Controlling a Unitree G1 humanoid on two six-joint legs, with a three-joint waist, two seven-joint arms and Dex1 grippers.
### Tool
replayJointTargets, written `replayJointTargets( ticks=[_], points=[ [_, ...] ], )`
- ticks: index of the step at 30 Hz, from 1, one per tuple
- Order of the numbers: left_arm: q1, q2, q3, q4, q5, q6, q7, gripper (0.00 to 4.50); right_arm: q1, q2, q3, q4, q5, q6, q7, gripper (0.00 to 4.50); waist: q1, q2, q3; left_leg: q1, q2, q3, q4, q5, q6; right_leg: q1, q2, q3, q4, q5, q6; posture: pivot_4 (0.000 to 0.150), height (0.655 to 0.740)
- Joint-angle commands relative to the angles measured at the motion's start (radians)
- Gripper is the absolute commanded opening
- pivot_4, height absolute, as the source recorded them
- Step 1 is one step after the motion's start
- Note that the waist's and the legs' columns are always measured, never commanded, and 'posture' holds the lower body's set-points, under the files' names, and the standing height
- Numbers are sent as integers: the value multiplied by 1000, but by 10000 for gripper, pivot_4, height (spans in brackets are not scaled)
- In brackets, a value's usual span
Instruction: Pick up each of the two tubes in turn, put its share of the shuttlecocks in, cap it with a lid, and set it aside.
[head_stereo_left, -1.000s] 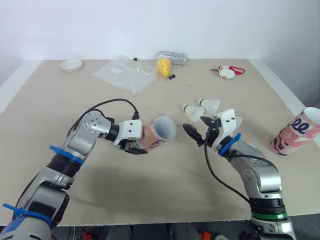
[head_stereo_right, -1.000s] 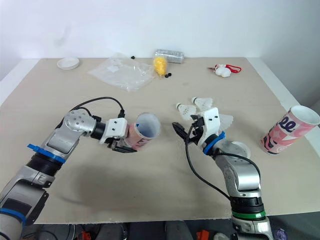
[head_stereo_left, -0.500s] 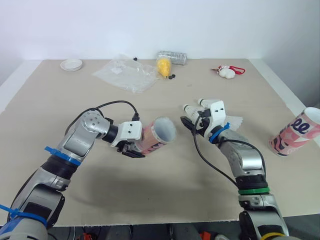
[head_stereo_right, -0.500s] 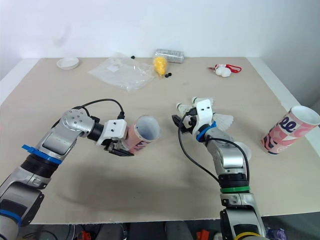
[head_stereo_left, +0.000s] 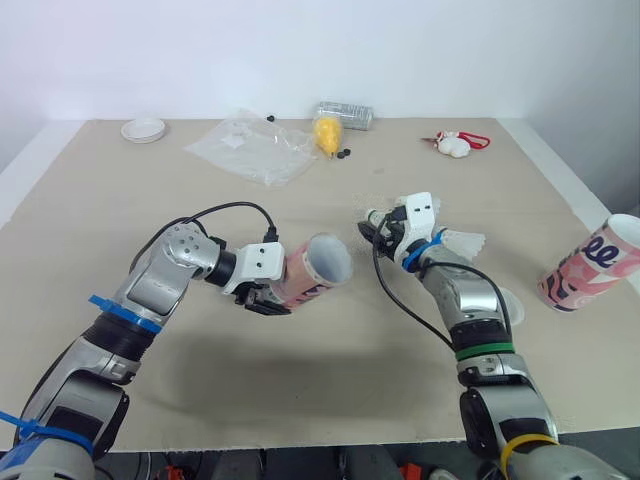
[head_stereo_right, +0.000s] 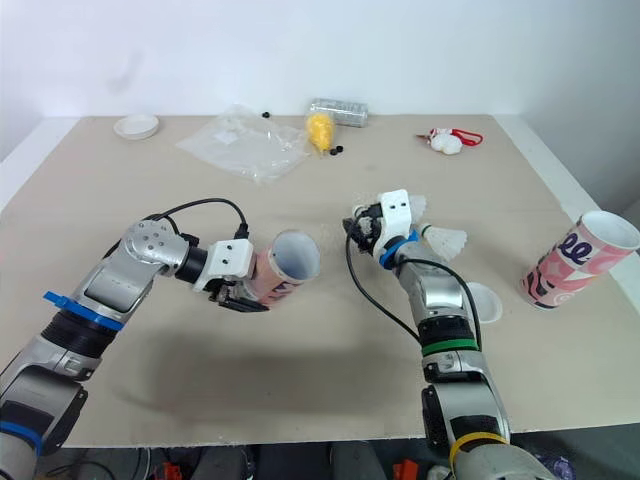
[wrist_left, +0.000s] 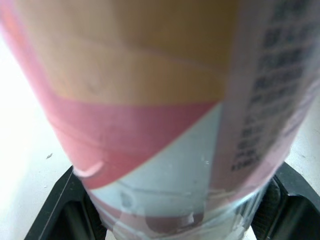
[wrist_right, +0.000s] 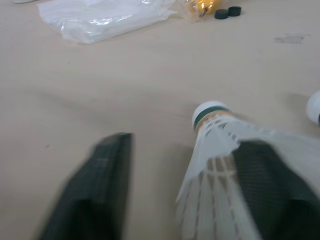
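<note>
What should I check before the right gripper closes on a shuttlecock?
1. Grip of left gripper on tube: ok.
2. Mouth of tube open, facing right gripper: ok.
3. Fingers of right gripper apart: ok.
4. One shuttlecock between them: ok, though off-centre, near one finger.
5. A lid lying beside the right arm: ok.

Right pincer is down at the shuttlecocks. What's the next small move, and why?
Probably close the right pincer: it stands open with a white feathered shuttlecock lying between its fingers, and the pink cardboard tube is held open-mouthed in the left pincer.
</note>
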Motion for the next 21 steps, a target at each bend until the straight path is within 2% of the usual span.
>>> replayJointTargets(
  ticks=[1, 4, 5, 10, 14, 16, 21],
  points=[
    [-2, -4, 5, -8, -10, 27, 3, 28978, -32, 0, -24, 13, -3, -36, -2, 14595, 0, 0, 0, 0, 0, 0, 0, 0, 0, 0, 0, 0, 0, 0, 0, 1500, 7400],
    [-9, -7, 5, -6, -15, 38, -1, 28978, -33, 0, -24, 24, -2, -45, 2, 2205, -1, 0, 0, 0, 0, 0, 0, 0, 0, 0, 0, 0, 0, 0, 0, 1500, 7400],
    [-11, -7, 5, -5, -15, 39, -2, 28978, -33, 0, -24, 27, -1, -48, 3, 890, -1, 0, 0, 0, 0, 0, 0, 0, 0, 0, 0, 0, 0, 0, 0, 1500, 7400],
    [-23, -13, 2, 8, -19, 48, -8, 28978, -28, -7, -18, 10, -4, -73, 23, 890, -2, 0, 0, 0, 0, 0, 0, 0, 0, 0, 0, 0, 0, 0, 0, 1500, 7400],
    [-33, -20, -1, 16, -20, 59, -14, 28978, -12, -53, 1, -73, -33, -91, 44, 890, -1, 0, 0, 0, 0, 0, 0, 0, 0, 0, 0, 0, 0, 0, 0, 1500, 7400],
    [-44, -27, -3, 24, -26, 81, -22, 28978, -1, -117, 19, -189, -47, -103, 102, 890, 3, 2, 1, -1, -1, 0, 1, 0, 0, 0, 0, 0, 1, 0, 0, 1500, 7400],
    [-71, -36, -14, 27, -32, 145, -54, 28978, 3, -368, 64, -431, -46, -224, 409, 890, 4, 8, 5, -3, -2, 0, 5, -2, 3, 0, -2, 0, 1, -2, 5, 1500, 7400]
  ],
)
